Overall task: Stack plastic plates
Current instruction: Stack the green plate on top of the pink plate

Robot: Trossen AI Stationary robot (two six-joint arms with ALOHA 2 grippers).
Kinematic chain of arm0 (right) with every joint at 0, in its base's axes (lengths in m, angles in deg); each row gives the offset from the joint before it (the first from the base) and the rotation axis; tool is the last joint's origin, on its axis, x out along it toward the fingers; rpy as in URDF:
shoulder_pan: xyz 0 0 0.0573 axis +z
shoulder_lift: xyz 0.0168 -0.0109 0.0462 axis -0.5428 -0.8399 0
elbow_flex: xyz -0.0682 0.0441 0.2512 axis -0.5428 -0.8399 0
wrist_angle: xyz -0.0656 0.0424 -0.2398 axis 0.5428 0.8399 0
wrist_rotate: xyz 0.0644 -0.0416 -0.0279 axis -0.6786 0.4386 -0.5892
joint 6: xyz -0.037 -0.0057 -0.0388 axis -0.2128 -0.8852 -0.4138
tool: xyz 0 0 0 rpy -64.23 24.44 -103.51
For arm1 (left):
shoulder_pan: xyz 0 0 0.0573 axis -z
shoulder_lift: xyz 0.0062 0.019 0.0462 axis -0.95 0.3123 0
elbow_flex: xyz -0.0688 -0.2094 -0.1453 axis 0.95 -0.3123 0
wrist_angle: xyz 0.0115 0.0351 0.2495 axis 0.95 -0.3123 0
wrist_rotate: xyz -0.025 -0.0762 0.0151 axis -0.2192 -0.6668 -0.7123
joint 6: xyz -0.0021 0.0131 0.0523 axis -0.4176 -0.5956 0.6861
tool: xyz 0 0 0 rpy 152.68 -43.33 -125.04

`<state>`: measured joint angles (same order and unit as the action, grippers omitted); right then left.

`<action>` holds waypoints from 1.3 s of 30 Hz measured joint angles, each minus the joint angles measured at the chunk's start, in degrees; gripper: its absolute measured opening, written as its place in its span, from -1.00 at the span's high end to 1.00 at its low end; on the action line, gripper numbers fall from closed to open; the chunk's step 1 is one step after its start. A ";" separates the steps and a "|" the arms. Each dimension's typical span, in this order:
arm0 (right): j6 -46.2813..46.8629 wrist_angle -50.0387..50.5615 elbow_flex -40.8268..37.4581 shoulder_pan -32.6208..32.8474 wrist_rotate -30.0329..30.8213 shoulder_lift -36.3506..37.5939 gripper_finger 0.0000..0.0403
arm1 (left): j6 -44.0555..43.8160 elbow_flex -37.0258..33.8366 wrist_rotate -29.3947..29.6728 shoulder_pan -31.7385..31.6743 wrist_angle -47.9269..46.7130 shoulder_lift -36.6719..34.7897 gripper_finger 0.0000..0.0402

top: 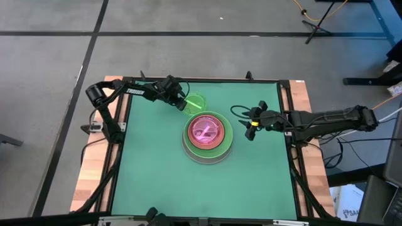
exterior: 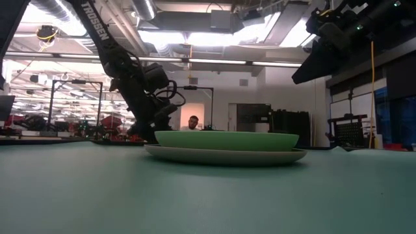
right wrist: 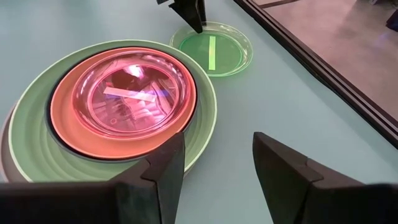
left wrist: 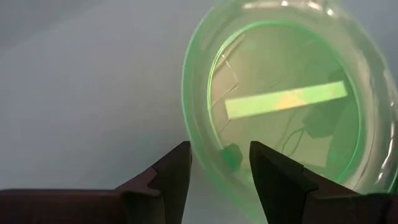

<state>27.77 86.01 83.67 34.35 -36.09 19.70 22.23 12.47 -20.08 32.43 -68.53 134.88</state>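
A stack of plates stood near the middle of the green table (top: 157, 169). From the bottom up it comprised a grey plate (top: 207, 157), a light green plate (top: 225, 134), a dark teal plate (right wrist: 52, 132) (only its rim showed), a salmon plate (right wrist: 68, 127) and a pink plate (top: 206, 130) on top. A small green plate (top: 196, 102) lay flat on the table just beside the stack, on the far-left side, apart from the light green rim.

The left claw (top: 183, 103) was at the left edge of the small green plate; its two dark fingers (left wrist: 171, 177) were spread apart, one to each side of the rim, and had not closed on it. The right claw (top: 250, 127) hung above the table to the right of the stack, its fingers (right wrist: 163, 168) parted and holding nothing.

Seen level across the table, the stack showed as two wide rims, and a person (exterior: 193, 123) sat in the room far behind it.
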 joint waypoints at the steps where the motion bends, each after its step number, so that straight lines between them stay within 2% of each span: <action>1: -0.01 0.04 0.00 0.00 -0.01 0.00 0.10 | 0.00 0.04 -0.20 -0.02 0.49 0.54 0.20; 5: -0.01 0.01 0.00 0.00 0.03 0.00 0.10 | 0.92 0.07 0.24 0.00 1.35 1.03 0.30; 16: -0.03 0.02 0.00 0.00 0.03 0.00 0.10 | 2.21 -0.02 3.24 0.02 2.48 1.12 0.96; 26: -0.03 0.04 0.00 0.00 0.01 0.00 0.10 | 3.52 -0.15 9.08 -0.19 6.90 1.18 0.99; 31: -0.03 0.05 0.00 0.00 0.01 0.00 0.10 | 4.40 -0.24 11.85 -1.60 7.64 -1.59 0.98; 39: -0.01 0.10 0.00 0.00 -0.33 -0.02 0.10 | 8.45 -0.22 8.97 -0.76 7.00 -9.88 0.99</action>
<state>27.76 86.11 83.67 34.35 -36.42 19.68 30.68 12.25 -11.11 31.66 -61.53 125.00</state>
